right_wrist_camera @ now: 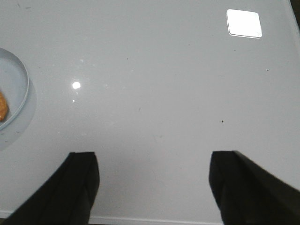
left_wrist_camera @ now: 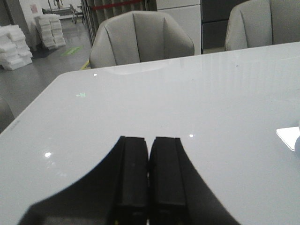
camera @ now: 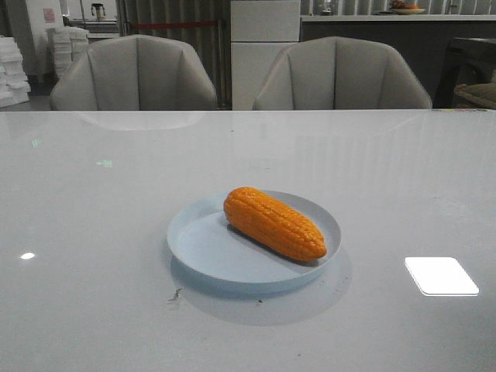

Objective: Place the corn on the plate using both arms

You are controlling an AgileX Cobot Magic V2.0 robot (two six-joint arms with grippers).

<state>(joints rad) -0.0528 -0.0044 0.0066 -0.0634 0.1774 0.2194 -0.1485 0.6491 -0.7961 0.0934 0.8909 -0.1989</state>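
Left claw [left_wrist_camera: 149, 187]: we see its two black fingers [left_wrist_camera: 132, 178] nearly closed, a narrow gap, nothing between them. It hangs over bare desk [left_wrist_camera: 187, 103], glossy and pale grey, with small light glints on the surface. Beyond the far desk edge in this wrist view stand two grey padded chairs [left_wrist_camera: 140, 35]; stacks of white foam trays [left_wrist_camera: 49, 30] sit on the floor further back.

Right claw [right_wrist_camera: 152, 183]: we note its fingers [right_wrist_camera: 77, 187] spread wide, well apart, holding nothing. Bare desk shows between them. At the edge of this wrist view we catch part of the plate [right_wrist_camera: 18, 89] rim and a sliver of orange corn [right_wrist_camera: 3, 107] inside it; the claw is well clear of both. A bright rectangular light reflection [right_wrist_camera: 243, 22] lies on the desk further out.

Front view: neither claw shows here. We record the plate [camera: 209, 252], round and pale blue, resting on the desk near its middle. The corn [camera: 273, 222] lies on its side in the plate, set diagonally, blunt end toward the far left, tapered end toward the near right, close to the rim. The plate casts a soft shadow on the near side.
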